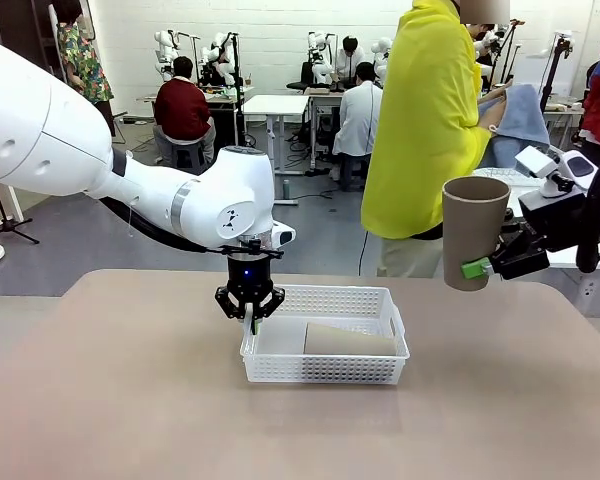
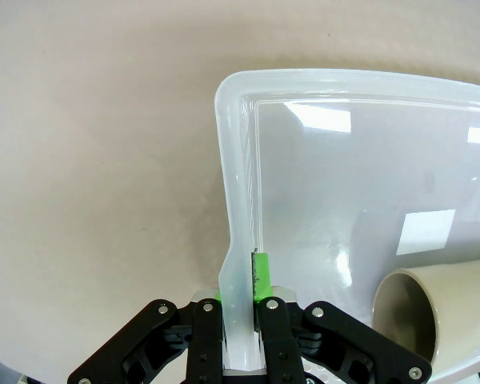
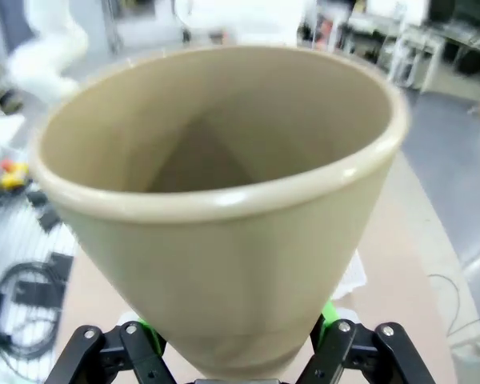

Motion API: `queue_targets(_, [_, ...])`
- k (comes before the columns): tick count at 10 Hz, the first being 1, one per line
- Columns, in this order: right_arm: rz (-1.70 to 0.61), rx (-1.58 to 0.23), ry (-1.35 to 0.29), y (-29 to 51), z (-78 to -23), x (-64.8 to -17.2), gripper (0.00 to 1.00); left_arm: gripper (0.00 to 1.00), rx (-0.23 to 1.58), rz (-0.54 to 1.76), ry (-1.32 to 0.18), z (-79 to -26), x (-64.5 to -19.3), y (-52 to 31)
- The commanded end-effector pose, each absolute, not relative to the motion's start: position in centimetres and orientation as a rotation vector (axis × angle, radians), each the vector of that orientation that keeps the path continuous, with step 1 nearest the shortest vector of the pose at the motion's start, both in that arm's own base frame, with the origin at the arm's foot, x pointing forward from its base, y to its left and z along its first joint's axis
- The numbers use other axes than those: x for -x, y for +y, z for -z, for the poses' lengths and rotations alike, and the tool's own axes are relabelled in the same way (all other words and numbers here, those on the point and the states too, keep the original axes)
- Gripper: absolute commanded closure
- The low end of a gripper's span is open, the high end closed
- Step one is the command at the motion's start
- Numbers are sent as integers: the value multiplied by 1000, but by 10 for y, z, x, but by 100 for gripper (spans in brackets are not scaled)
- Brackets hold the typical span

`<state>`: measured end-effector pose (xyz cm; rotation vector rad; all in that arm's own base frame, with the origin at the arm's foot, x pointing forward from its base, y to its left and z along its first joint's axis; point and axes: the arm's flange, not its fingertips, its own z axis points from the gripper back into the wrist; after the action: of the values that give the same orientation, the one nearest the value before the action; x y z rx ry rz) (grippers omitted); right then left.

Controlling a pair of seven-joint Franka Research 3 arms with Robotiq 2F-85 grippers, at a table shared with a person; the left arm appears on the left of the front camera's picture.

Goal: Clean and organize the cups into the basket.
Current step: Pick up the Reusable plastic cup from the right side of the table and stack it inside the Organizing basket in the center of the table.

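At the surface's left, the left tool is clenching the basket by its left wall, probably steadying it for loading. Inside, one tan cup is lying on its side at the right end. Farther right, the right tool is grasping a second tan cup upright above the surface, likely destined for the basket. No readable writing is showing on them.

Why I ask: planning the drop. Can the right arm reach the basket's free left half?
Probably yes: the basket is open above; the left gripper only pinches its left rim, and the cup inside lies right.
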<state>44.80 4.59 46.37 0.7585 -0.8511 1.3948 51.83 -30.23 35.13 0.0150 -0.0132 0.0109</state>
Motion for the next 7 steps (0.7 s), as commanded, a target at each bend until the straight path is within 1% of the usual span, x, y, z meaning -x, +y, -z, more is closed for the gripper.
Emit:
queue_targets(1, [-1538,-522,-631,86,-498,-449,20,100,-20,-8,-10,-350,-517,-302])
queue_targets(2, [-1559,-508,-531,108,-505,-457,20,100,-20,-8,-10,-350,-517,-302])
queue_targets(3, [-1572,-515,-410,132,-504,-468,20,100,-20,-8,-10,-350,-517,-302])
queue_targets(4, [-1582,-496,-327,152,-498,-477,20,100,-20,-8,-10,-350,-517,-302])
queue_targets(7, [-1568,-402,-80,209,-456,-500,20,100,-20,-8,-10,-350,-517,-302])
